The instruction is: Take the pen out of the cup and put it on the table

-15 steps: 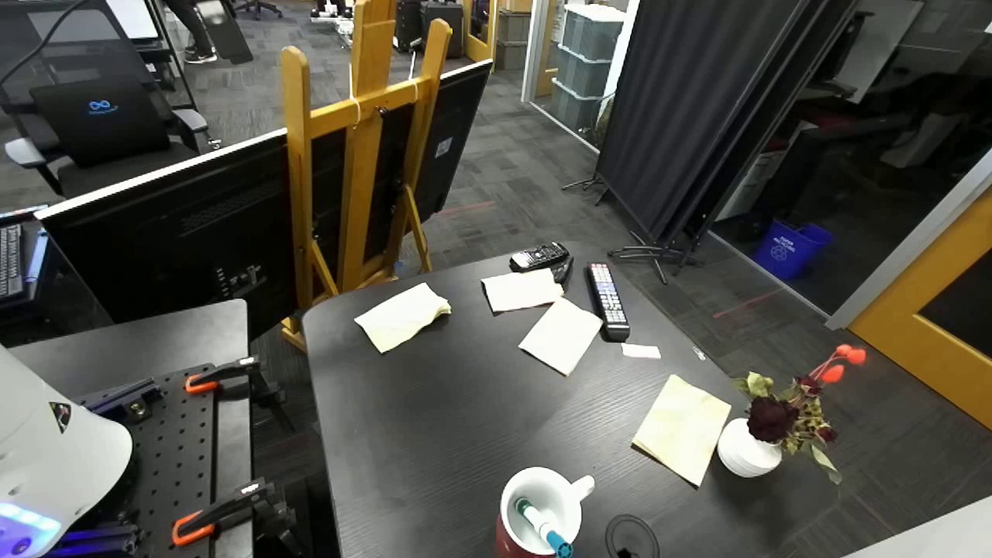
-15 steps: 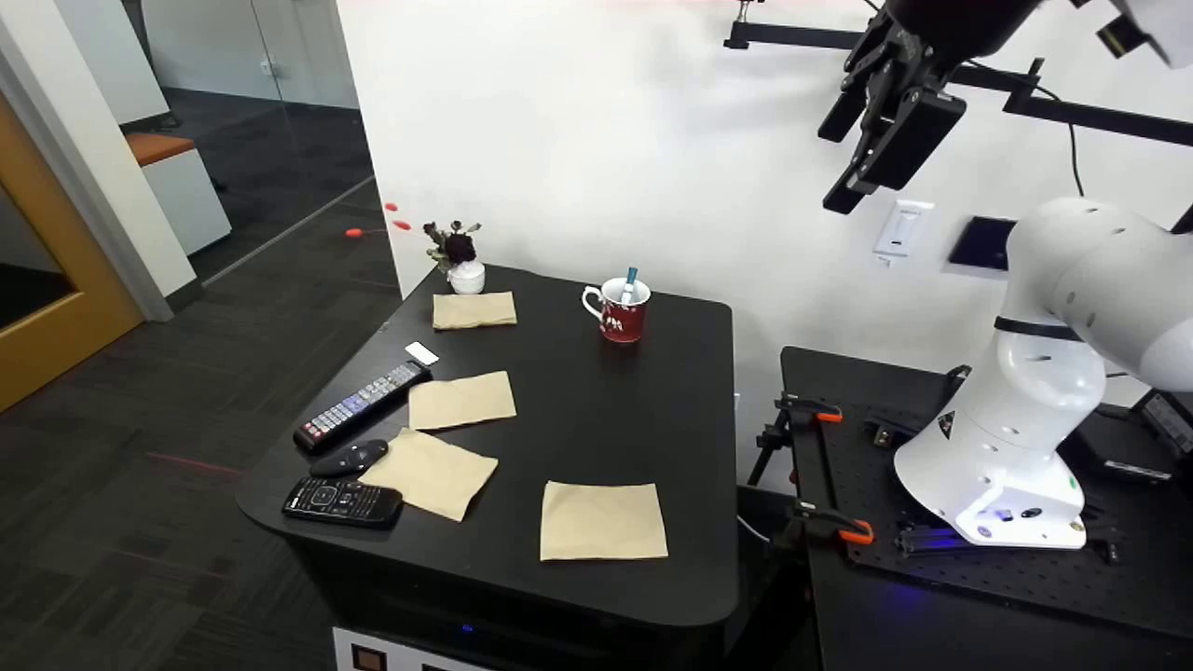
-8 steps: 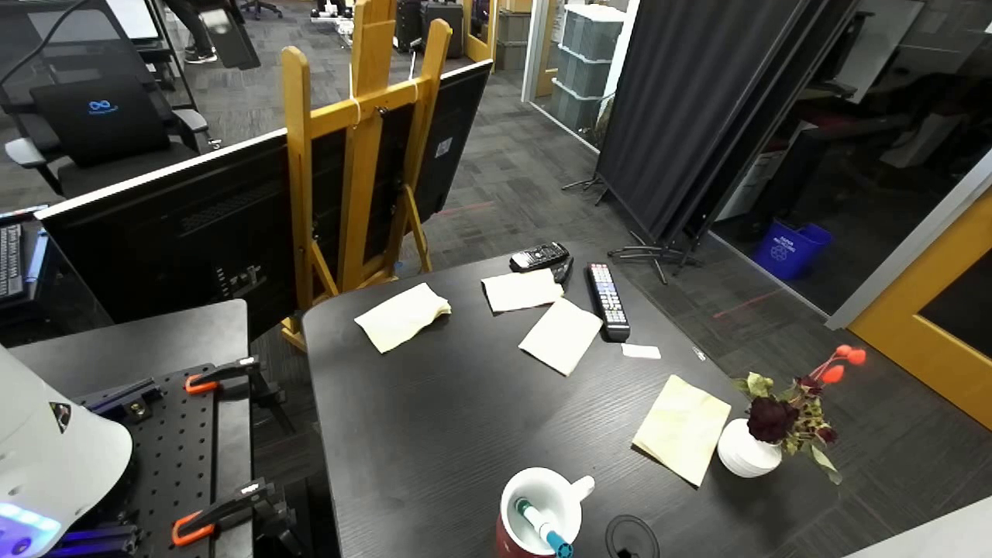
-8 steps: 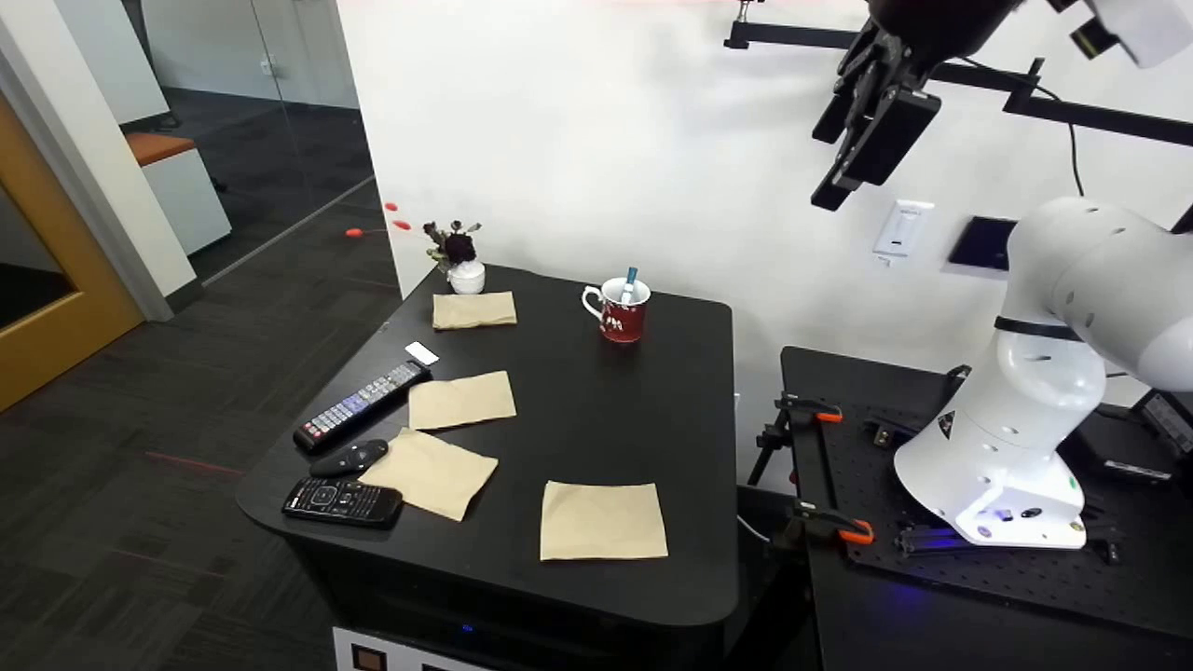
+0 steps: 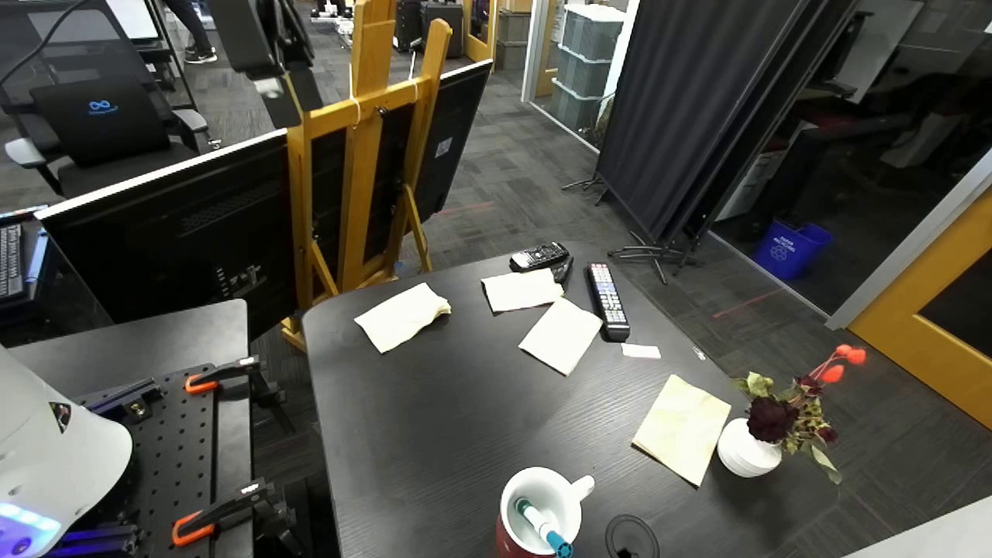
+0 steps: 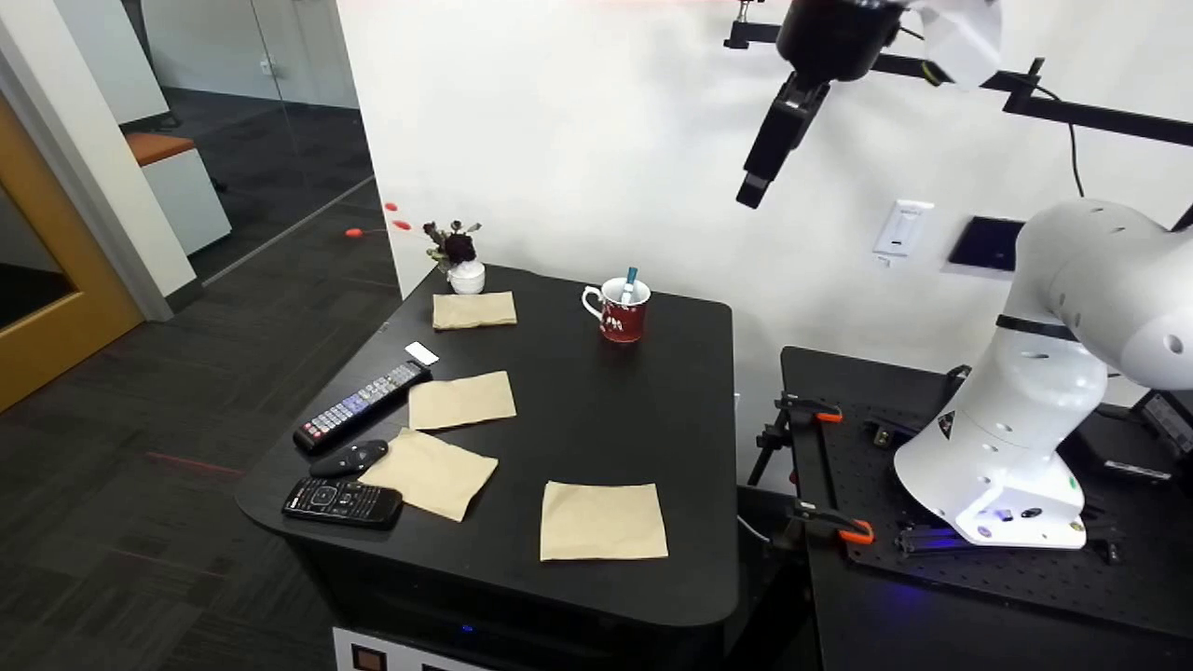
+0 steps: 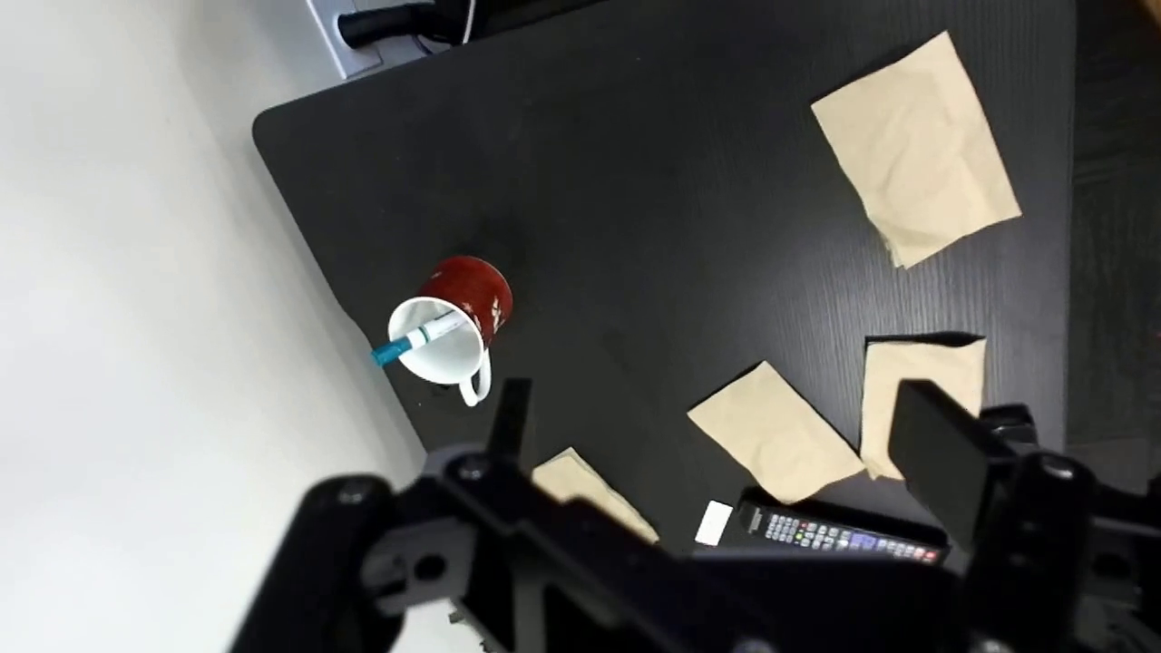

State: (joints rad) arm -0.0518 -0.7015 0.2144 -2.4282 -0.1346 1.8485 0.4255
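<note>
The cup point(image 5: 549, 488) is a mug, red outside and white inside, with a white handle. It stands upright on the black table point(image 5: 434, 434) near the wall; it also shows in an exterior view point(image 6: 623, 324) and in the wrist view point(image 7: 470, 286). The pen point(image 5: 542, 525), white with a teal cap, leans inside the cup, cap end above the rim; it shows too in the wrist view point(image 7: 417, 337). Its lower end is hidden in an exterior view point(image 6: 630, 283). My gripper point(image 7: 717, 390) point(image 6: 753, 191) is open and empty, high above the table and away from the cup.
Several tan paper sheets point(image 6: 604, 522) lie on the table. Remotes point(image 6: 362, 406) and a small white card point(image 6: 421, 353) lie along one edge. A white vase with flowers point(image 6: 466, 277) stands near the white wall point(image 6: 559, 140). The wall runs close behind the cup.
My gripper has moved left toward the cup's side in an exterior view and has turned. In an exterior view it has come lower and further into the picture. Pen and cup have not moved.
</note>
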